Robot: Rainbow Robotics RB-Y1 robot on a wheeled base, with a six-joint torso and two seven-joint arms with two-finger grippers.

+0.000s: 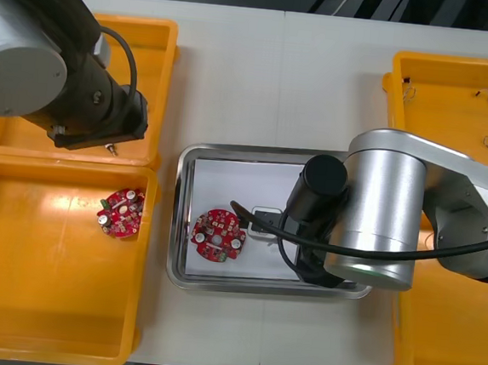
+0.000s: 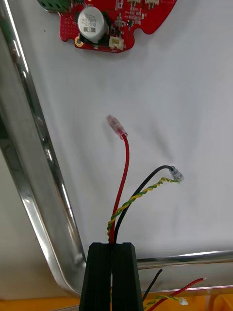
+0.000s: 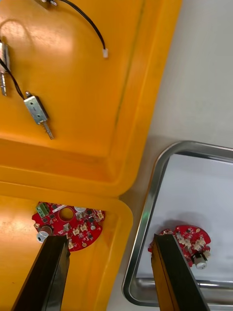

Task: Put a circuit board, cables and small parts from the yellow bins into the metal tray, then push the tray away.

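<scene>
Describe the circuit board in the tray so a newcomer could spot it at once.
Find the tray at the middle of the table, between the yellow bins. On its white floor lies a round red board, near the cables the right hand grips. The other board sits in the left near bin; this one alone is in the tray.

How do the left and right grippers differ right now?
The left gripper is open and holds nothing; the right gripper is shut on cables. The left gripper hangs above the left yellow bins; the right gripper is low over the metal tray. Both have black fingers.
</scene>
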